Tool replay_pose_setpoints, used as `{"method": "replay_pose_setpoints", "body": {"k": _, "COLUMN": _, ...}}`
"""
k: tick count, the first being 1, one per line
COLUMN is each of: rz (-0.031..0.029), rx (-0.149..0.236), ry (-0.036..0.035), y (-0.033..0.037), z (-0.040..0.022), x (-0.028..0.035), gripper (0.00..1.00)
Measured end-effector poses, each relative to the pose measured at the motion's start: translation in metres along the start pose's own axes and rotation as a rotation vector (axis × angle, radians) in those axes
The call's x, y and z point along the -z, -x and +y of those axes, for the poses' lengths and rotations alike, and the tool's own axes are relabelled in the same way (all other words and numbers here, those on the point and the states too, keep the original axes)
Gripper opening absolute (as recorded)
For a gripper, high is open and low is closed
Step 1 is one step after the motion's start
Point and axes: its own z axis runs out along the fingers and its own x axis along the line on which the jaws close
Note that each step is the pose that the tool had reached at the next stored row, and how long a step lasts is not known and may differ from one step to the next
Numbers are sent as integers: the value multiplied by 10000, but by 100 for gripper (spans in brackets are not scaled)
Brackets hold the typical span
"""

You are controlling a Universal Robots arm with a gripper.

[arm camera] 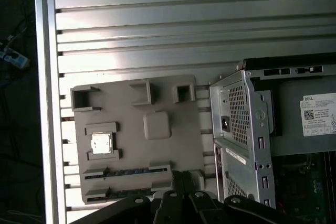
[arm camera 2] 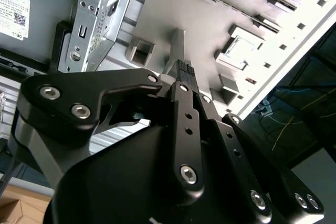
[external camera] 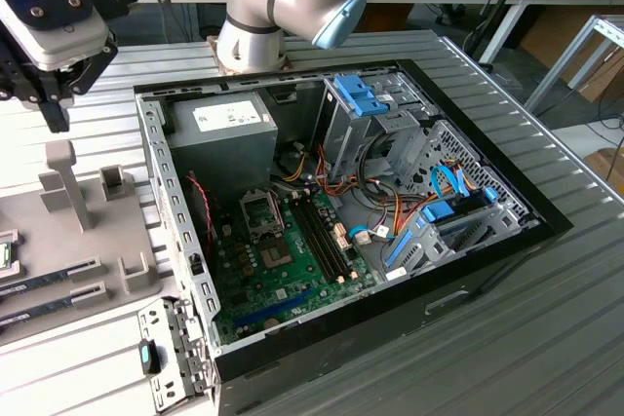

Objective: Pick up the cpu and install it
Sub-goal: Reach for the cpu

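Observation:
The cpu [arm camera: 101,142], a small silver square with a thin green rim, lies in a recess of the grey fixture plate [arm camera: 173,145] outside the computer case. It also appears in the second wrist view [arm camera 2: 242,45] and at the exterior view's left edge [external camera: 5,255]. My gripper [external camera: 56,122] hangs above the plate, well off the cpu and beside the case wall. Its black fingertips [arm camera 2: 182,71] sit pressed together with nothing between them, and they also show in the first wrist view [arm camera: 181,179]. On the green motherboard [external camera: 292,275] the cpu socket [external camera: 261,211] stands open.
Two long memory sticks [external camera: 49,284] lie in slots on the fixture plate near the cpu. A tall grey post [external camera: 68,182] rises from the plate. The open case [external camera: 468,270] holds a power supply [external camera: 219,138], blue drive brackets [external camera: 361,94] and cables. The arm's base [external camera: 253,31] stands behind the case.

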Motion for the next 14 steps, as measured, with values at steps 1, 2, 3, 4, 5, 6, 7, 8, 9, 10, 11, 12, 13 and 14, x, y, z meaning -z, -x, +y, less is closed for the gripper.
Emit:
{"method": "replay_pose_setpoints", "body": {"k": 1, "rz": -1, "rx": 0, "ry": 0, "y": -9, "z": -1, "x": 0, "gripper": 11}}
{"method": "replay_pose_setpoints", "body": {"k": 2, "rz": 0, "rx": 1, "ry": 0, "y": -17, "z": -1, "x": 0, "gripper": 11}}
{"method": "replay_pose_setpoints", "body": {"k": 3, "rz": 0, "rx": 1, "ry": 0, "y": -22, "z": -2, "x": -1, "gripper": 11}}
{"method": "replay_pose_setpoints", "body": {"k": 4, "rz": -1, "rx": 1, "ry": 1, "y": -28, "z": -2, "x": -1, "gripper": 11}}
{"method": "replay_pose_setpoints", "body": {"k": 5, "rz": -1, "rx": 1, "ry": 1, "y": -33, "z": -3, "x": -2, "gripper": 11}}
{"method": "replay_pose_setpoints", "body": {"k": 6, "rz": -1, "rx": 1, "ry": 1, "y": -42, "z": -3, "x": -3, "gripper": 11}}
{"method": "replay_pose_setpoints", "body": {"k": 7, "rz": -1, "rx": 0, "ry": 1, "y": -46, "z": -4, "x": -4, "gripper": 11}}
{"method": "replay_pose_setpoints", "body": {"k": 8, "rz": -1, "rx": 0, "ry": 1, "y": -53, "z": -4, "x": -5, "gripper": 11}}
{"method": "replay_pose_setpoints", "body": {"k": 9, "rz": -1, "rx": 0, "ry": 1, "y": -59, "z": -5, "x": -6, "gripper": 11}}
{"method": "replay_pose_setpoints", "body": {"k": 10, "rz": 0, "rx": 0, "ry": 0, "y": -64, "z": -5, "x": -7, "gripper": 11}}
{"method": "replay_pose_setpoints", "body": {"k": 11, "rz": 0, "rx": 0, "ry": 0, "y": -69, "z": -6, "x": -7, "gripper": 11}}
{"method": "replay_pose_setpoints", "body": {"k": 12, "rz": 0, "rx": 0, "ry": 0, "y": -80, "z": -7, "x": -9, "gripper": 11}}
{"method": "replay_pose_setpoints", "body": {"k": 13, "rz": -1, "rx": 1, "ry": 1, "y": -88, "z": -7, "x": -10, "gripper": 11}}
{"method": "replay_pose_setpoints", "body": {"k": 14, "rz": -1, "rx": 1, "ry": 0, "y": -92, "z": -8, "x": -11, "gripper": 11}}
